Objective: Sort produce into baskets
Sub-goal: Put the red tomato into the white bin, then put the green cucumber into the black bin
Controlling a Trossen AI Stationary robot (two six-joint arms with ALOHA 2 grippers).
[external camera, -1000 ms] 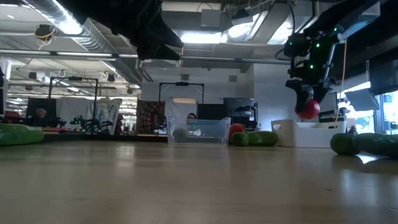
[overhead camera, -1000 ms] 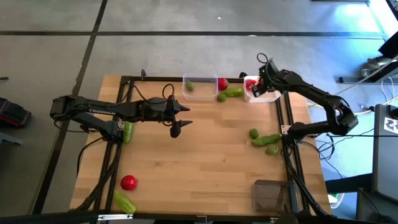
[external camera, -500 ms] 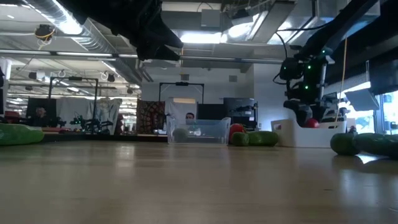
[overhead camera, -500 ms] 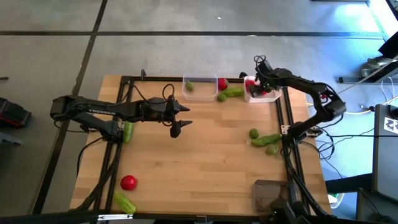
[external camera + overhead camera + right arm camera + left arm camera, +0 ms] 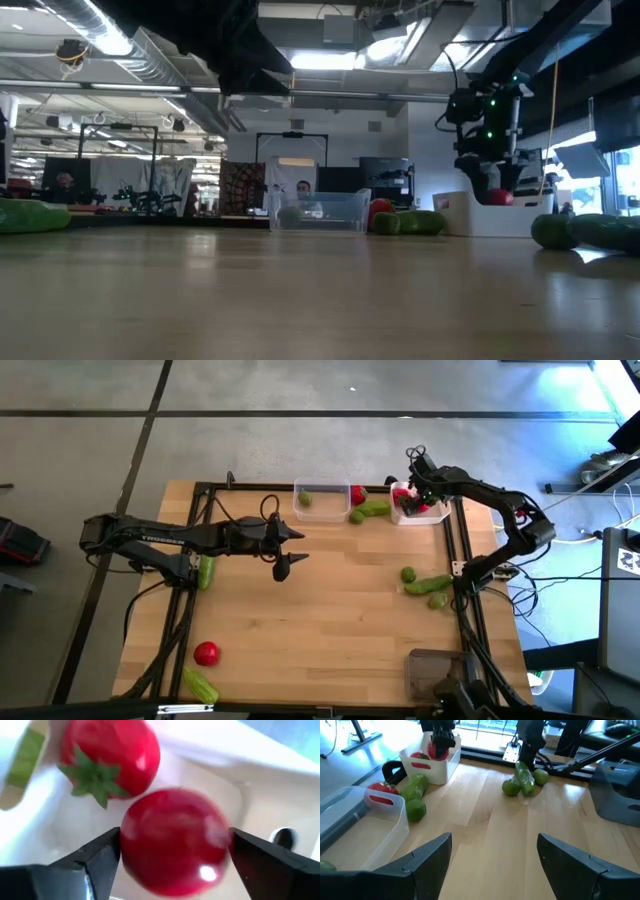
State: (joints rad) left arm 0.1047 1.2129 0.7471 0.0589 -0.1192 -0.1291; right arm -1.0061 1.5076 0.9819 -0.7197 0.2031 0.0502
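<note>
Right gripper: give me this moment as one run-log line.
right gripper: jaws open over white basket | red tomato between jaws, dropping in | left gripper: open, idle mid-table

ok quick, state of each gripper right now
left gripper: open, empty, above mid-table.
right gripper: open over the white basket, a red tomato between its fingers, just let go.

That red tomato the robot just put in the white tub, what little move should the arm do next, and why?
Probably lift the right gripper straight up out of the white tub. Its fingers stand apart on either side of the red tomato, which sits down inside the tub beside another red piece, so it looks let go. More produce waits on the table, like the green cucumber close by.
</note>
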